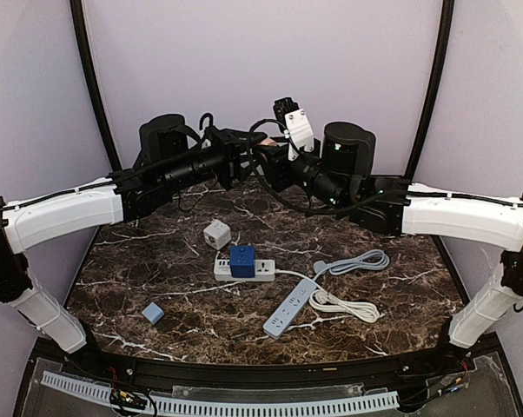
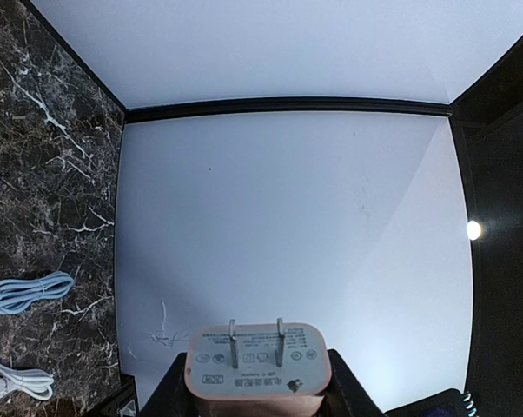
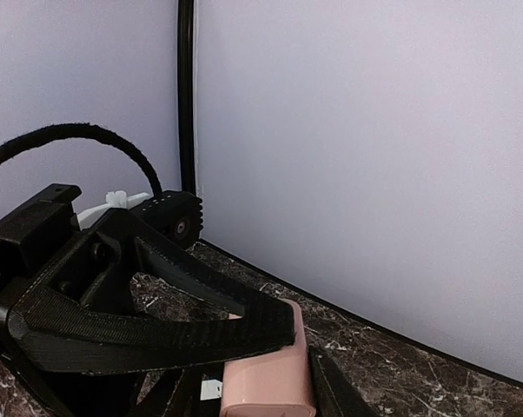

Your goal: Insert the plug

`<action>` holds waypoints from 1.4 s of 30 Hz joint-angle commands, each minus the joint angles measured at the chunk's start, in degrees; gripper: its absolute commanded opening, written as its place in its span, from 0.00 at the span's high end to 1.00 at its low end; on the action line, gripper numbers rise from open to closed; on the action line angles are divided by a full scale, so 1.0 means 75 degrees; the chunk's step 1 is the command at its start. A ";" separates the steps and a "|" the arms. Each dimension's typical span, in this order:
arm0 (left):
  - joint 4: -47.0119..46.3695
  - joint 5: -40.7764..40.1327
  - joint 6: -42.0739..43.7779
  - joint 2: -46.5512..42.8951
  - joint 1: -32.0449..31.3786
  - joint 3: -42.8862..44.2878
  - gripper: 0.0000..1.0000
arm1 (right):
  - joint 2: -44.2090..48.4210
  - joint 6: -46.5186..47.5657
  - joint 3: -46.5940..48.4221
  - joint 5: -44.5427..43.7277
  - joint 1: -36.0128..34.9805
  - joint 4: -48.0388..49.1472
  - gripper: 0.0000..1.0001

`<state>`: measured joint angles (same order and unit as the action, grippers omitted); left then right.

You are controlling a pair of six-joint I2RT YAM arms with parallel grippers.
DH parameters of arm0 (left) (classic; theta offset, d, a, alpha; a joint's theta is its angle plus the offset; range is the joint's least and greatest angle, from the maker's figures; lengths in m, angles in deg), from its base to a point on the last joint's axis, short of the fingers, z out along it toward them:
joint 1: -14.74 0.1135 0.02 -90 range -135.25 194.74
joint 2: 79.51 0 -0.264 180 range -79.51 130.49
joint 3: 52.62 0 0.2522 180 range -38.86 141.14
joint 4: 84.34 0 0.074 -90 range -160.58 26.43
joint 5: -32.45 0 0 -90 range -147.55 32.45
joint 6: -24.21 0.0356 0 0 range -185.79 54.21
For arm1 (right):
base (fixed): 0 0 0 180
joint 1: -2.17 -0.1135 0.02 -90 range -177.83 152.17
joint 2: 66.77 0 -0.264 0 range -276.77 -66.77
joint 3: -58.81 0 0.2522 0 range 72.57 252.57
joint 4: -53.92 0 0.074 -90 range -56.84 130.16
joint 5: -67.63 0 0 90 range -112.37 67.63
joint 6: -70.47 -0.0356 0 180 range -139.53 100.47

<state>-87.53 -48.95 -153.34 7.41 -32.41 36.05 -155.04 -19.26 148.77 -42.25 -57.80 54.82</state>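
Note:
A pink plug (image 2: 258, 360) with two metal prongs sits between my left gripper's (image 2: 258, 393) fingers, prongs pointing away toward the back wall. My left gripper is shut on it, held high over the back middle of the table (image 1: 254, 155). In the right wrist view the plug (image 3: 270, 382) lies between my right gripper's (image 3: 253, 401) fingers. One right finger (image 3: 335, 395) is against its right side and a gap shows on its left. The left gripper's pad (image 3: 157, 330) lies across its top. A white power strip (image 1: 260, 271) carrying a blue cube adapter (image 1: 241, 260) lies mid-table.
A second white power strip (image 1: 289, 309) with a coiled grey cable (image 1: 353, 282) lies right of centre. A white cube adapter (image 1: 216, 233) sits behind the first strip. A small blue-grey block (image 1: 153, 313) lies front left. The lilac back wall (image 2: 287, 217) is close ahead.

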 commanded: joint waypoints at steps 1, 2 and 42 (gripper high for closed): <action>0.0047 0.0076 0.0152 -0.0356 -0.0052 -0.0126 0.99 | -0.0072 -0.0036 0.0193 -0.0138 -0.0051 -0.0014 0.61; 0.0046 0.0067 0.0159 -0.0365 -0.0052 -0.0140 0.99 | -0.0067 -0.0036 0.0179 -0.0146 -0.0053 -0.0039 0.62; 0.0385 -0.0956 0.0602 -0.0987 -0.0351 -0.0883 0.33 | 0.0692 -0.0480 -0.0641 -0.0098 -0.0067 -0.0708 1.00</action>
<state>-86.93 -53.69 -150.89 4.33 -34.75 31.55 -153.36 -24.24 146.00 -42.09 -58.19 51.78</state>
